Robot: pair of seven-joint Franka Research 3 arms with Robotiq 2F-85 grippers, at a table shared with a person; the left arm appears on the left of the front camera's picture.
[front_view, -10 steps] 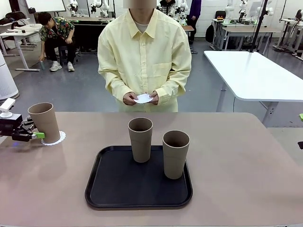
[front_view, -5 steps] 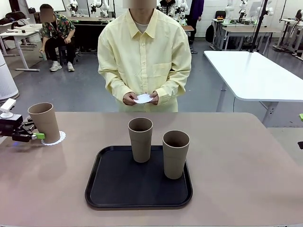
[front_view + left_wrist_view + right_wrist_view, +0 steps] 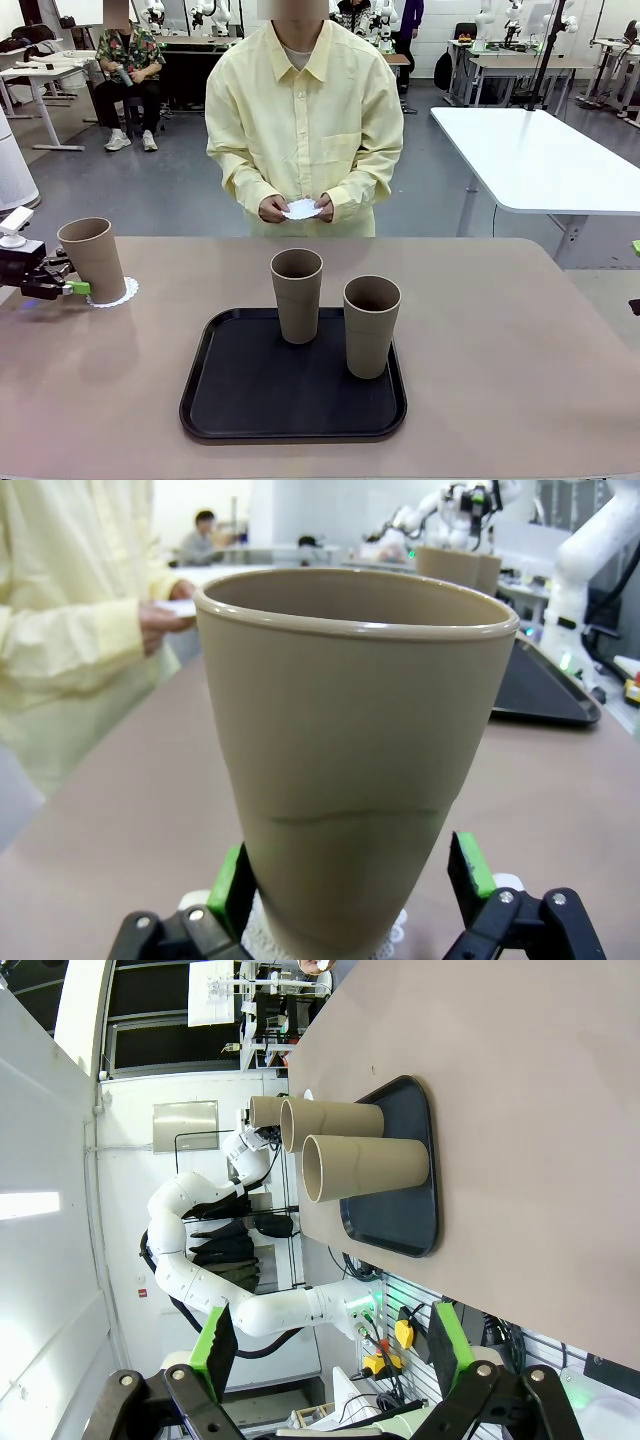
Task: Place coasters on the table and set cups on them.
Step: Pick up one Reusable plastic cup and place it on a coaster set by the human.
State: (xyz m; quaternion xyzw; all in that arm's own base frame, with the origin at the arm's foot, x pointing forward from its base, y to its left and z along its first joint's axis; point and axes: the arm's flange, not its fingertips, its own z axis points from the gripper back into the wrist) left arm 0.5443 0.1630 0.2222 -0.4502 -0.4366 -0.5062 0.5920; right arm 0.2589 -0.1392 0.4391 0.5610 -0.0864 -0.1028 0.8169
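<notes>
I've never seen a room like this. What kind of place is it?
Probably a robot lab: a white robot arm at the table, its left gripper around a cup, and a white table behind.

Beige table [image 3: 500,350], black tray [image 3: 262,392] at centre, lacy coaster [image 3: 119,296] far left

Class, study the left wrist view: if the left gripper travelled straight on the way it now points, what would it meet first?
The left gripper would meet the grey-brown cup almost at once. The cup stands on its coaster between the open jaws; whether they already touch it is unclear.
</notes>
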